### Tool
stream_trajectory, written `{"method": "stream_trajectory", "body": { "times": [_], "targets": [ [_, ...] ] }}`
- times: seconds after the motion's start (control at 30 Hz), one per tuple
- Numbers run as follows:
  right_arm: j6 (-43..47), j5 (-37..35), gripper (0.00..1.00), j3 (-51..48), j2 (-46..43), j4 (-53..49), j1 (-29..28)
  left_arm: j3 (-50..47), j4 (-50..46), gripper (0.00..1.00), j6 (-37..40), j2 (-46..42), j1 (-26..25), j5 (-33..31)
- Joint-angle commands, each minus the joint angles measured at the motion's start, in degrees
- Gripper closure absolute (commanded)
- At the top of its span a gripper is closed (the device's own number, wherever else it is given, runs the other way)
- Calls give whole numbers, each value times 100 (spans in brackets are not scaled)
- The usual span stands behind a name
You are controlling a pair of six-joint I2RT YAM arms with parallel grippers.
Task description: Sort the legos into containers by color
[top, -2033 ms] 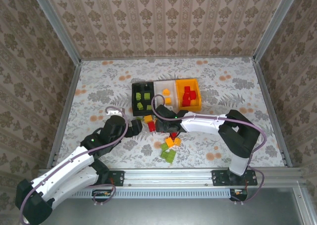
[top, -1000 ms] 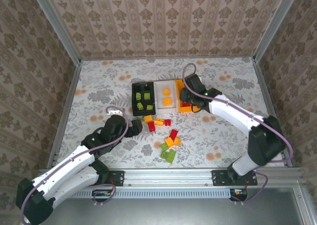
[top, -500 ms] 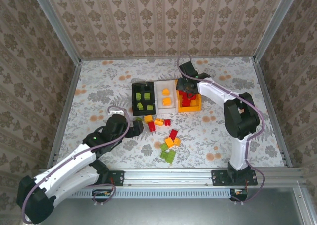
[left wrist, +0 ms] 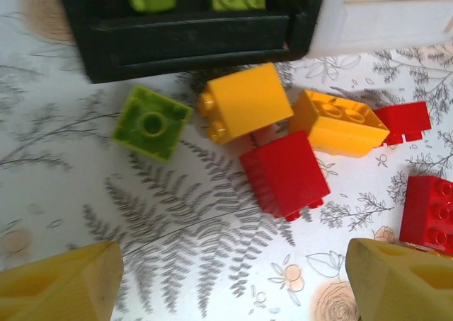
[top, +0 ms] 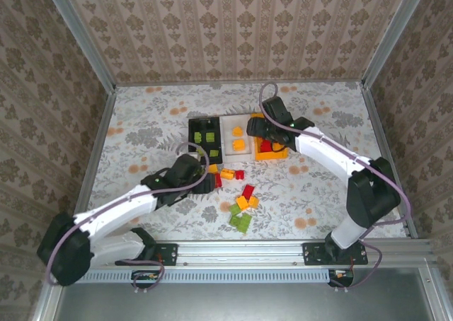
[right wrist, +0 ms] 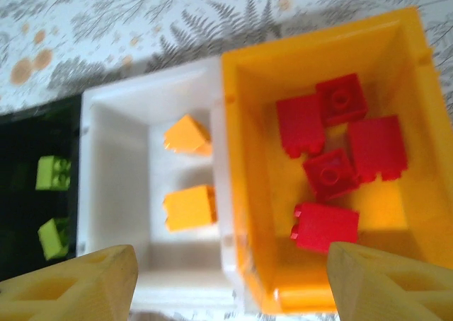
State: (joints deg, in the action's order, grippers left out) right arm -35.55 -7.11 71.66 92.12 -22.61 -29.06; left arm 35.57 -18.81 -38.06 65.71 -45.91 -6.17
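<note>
Right now the joined bins run side by side: black bin (left wrist: 184, 45) at nine o'clock holding lime bricks (right wrist: 53, 174), white bin (right wrist: 88, 179) in the centre with two orange-yellow bricks (right wrist: 190, 208), and orange bin (right wrist: 241, 123) at three o'clock with five red bricks (right wrist: 325, 225), so each colour's home looks settled. My right gripper (right wrist: 230, 286) hangs wide and empty above the white-orange seam, with nothing to release. My left gripper (left wrist: 226, 286), equally wide and empty, hovers at six o'clock of the loose cluster (top: 226, 174) beside the black bin, where a red brick (left wrist: 284, 174) touches a yellow brick (left wrist: 244, 102) and a lime brick (left wrist: 151, 121) lies apart at nine o'clock, probably my easiest pick.
</note>
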Motion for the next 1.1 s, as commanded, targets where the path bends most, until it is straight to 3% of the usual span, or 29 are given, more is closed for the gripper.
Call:
{"method": "stream_trajectory", "body": {
  "times": [0.0,0.2,0.37,0.73,0.93,1.07],
  "targets": [
    [-88,74,28,-416,-337,113,-21,468,200,16,265,679,-231,-18],
    [-10,-52,28,-766,-887,95,-7,881,184,12,176,1710,-446,-301],
    [29,-44,27,-908,-1195,160,43,920,443,17,89,2249,-446,-283],
    [114,-36,27,-1027,-1566,194,56,969,829,37,200,2709,-392,-539],
    [75,-29,27,-1131,-1556,236,57,942,823,60,258,2646,-394,-489],
    [46,-27,27,-1206,-1565,254,57,857,633,67,189,2403,-521,-508]
  ]
}}
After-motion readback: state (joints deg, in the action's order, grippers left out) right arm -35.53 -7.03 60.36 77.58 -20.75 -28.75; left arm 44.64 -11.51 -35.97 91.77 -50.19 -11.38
